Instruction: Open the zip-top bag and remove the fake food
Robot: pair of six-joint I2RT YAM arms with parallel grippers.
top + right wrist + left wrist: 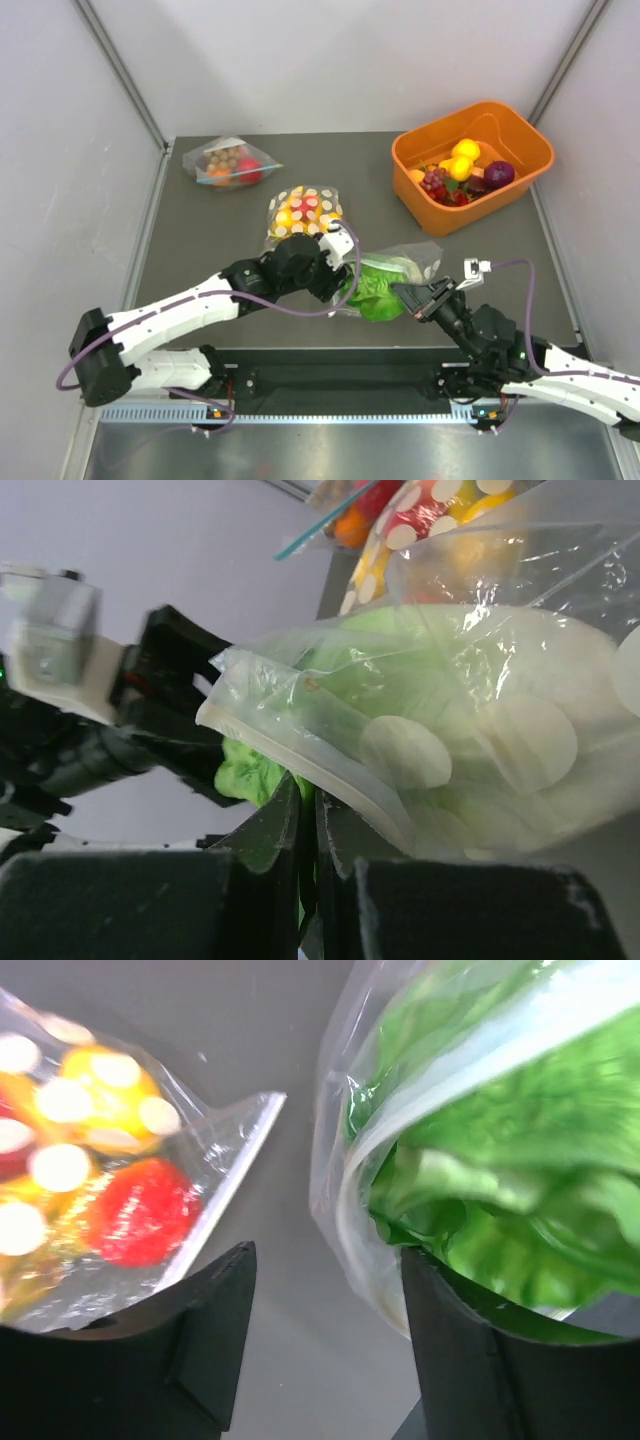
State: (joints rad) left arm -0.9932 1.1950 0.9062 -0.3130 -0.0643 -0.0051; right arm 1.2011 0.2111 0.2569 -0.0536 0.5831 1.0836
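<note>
Much of the zip-top bag point(412, 262) was covered in the overhead view by the two grippers meeting over it near the front middle of the grey table point(200, 240). Only its clear, crinkled far corner and a bulge of ruffled bright green lettuce point(378, 302) showed. The left gripper point(328, 1255) stood with its black fingers spread wide and bare table between them. The bag's mouth and lettuce lay against the right-hand finger, though the blur made real contact hard to judge. The right gripper point(312, 800) had its fingers pressed together on the lettuce just outside the bag's thick, milky lower lip, with a sliver of green in the slit; how much lettuce was caught could not be made out. Through the glossy film the white dots looked like pale discs, and the lettuce behind them was soft and hazy. Just beyond lay a second dotted bag point(305, 212) with yellow and red pieces, cut off in both wrist views. A plain bag point(228, 162) of brownish balls sat at the far left. The orange bin point(412, 190), smooth and rounded, held a round purple piece point(498, 174) among yellow and dark fruit.
</note>
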